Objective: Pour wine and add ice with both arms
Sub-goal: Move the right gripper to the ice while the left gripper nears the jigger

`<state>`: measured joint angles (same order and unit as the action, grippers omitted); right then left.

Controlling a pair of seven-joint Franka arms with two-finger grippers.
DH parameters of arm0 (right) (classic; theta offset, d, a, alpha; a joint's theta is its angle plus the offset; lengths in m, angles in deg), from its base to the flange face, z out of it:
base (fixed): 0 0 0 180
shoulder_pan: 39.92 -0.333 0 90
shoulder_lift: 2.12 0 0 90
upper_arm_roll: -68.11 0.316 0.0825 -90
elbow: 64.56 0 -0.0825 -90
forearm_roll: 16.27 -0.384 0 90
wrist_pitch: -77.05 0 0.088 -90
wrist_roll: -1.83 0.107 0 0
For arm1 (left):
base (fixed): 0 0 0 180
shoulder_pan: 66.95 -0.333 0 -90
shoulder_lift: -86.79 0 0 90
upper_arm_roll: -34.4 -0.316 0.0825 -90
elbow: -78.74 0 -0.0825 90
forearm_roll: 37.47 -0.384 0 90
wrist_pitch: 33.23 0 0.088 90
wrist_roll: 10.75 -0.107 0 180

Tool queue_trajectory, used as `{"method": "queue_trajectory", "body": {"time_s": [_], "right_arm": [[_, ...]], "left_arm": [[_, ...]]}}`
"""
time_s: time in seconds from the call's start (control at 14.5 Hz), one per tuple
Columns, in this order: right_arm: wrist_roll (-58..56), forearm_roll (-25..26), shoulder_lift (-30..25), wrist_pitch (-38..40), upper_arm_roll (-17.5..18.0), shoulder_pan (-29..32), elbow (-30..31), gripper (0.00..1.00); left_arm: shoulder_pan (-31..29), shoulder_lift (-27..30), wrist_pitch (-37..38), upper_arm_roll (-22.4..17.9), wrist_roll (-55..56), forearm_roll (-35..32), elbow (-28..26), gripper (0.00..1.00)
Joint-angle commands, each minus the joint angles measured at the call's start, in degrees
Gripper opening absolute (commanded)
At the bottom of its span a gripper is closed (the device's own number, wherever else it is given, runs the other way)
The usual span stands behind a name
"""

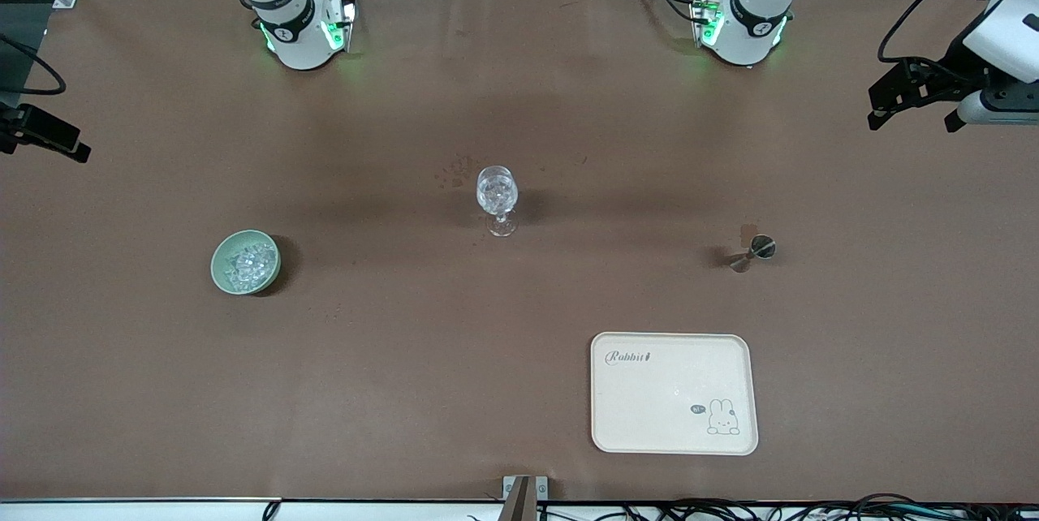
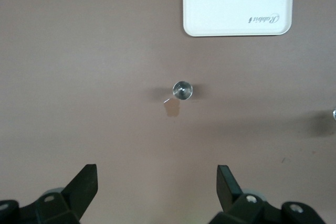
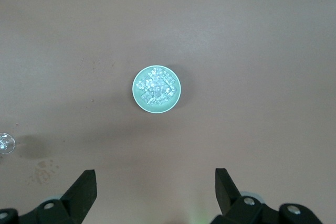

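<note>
- Left arm [image 1: 759,14] based at the top of the front view, gripper [image 1: 913,99] raised over the left arm's end of the counter [image 1: 406,383]; waiting.
- Right arm [image 1: 284,10] likewise folded out; right gripper [image 1: 45,135] raised over the right arm's end of the counter.
- Left gripper jaws released wide, holding nothing; fingers [image 2: 84,187] well apart in the left wrist view, steel jigger [image 2: 182,89] on the counter below them.
- Right gripper jaws also spread wide, empty; fingers [image 3: 84,190] apart in the right wrist view, pale-green bowl [image 3: 138,98] below them.
- Ice cubes [image 1: 248,260] heaped in the bowl, toward the right arm's end.
- Jigger standing upright toward the left arm's end, farther from the front camera than the cream rabbit-print tray [image 1: 674,393].
- Clear stemmed glass [image 1: 497,198] upright mid-counter, between bowl and jigger, well apart from both.
- Counter covered in brown sheet; faint marks beside the glass; cables [image 1: 812,511] along the near edge.
</note>
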<state>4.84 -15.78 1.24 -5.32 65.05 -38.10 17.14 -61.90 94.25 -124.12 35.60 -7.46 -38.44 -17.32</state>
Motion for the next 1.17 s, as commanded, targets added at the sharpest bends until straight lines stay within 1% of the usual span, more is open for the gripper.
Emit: {"method": "queue_trajectory", "body": {"time_s": [0.0,0.21,0.28,0.41,0.48,0.55,0.69,0.89,0.96,1.1], "right_arm": [[-0.73,-0.49,-0.46,0.02,0.16,0.38,-0.48,1.0],[-0.82,-0.49,-0.63,0.19,0.16,0.38,-0.57,1.0],[-0.82,-0.49,-0.63,0.1,0.16,0.38,-0.57,1.0],[-0.9,-0.49,-0.63,0.1,0.07,0.38,0.13,1.0],[-1.25,-0.57,-0.29,-0.59,0.07,0.55,1.43,1.0],[-1.26,-0.84,-0.02,-1.99,0.07,0.64,2.93,1.0],[-1.26,-3.12,0.77,-8.65,-0.02,0.82,8.19,1.0],[-1.26,-3.74,3.31,-18.15,-0.02,0.65,15.05,1.0],[-1.34,-3.74,4.97,-21.14,-0.02,0.56,16.72,1.0],[-1.34,-3.74,7.96,-25.63,-0.02,0.55,18.58,1.0]], "left_arm": [[-0.05,-0.95,3.07,-0.05,1.62,-1.22,2.53,1.0],[-1.19,-3.31,4.14,0.03,1.28,-1.31,5.08,1.0],[-1.28,-4.98,4.14,-0.05,1.02,-1.31,6.4,1.0],[-2.85,-10.42,4.14,-0.67,0.66,-1.23,10.78,1.0],[-3.99,-11.92,4.14,-0.76,0.57,-0.96,11.07,1.0],[-6.44,-13.59,4.14,-0.67,1.18,0.0,10.98,1.0],[-11.1,-18.41,4.05,-0.67,1.36,5.42,11.16,1.0],[-16.55,-26.06,3.61,-0.67,1.89,11.67,11.24,1.0],[-18.22,-28.79,3.61,-0.67,2.59,14.3,11.42,1.0],[-19.82,-33.27,3.52,-0.67,7.66,18.96,11.42,1.0]]}}
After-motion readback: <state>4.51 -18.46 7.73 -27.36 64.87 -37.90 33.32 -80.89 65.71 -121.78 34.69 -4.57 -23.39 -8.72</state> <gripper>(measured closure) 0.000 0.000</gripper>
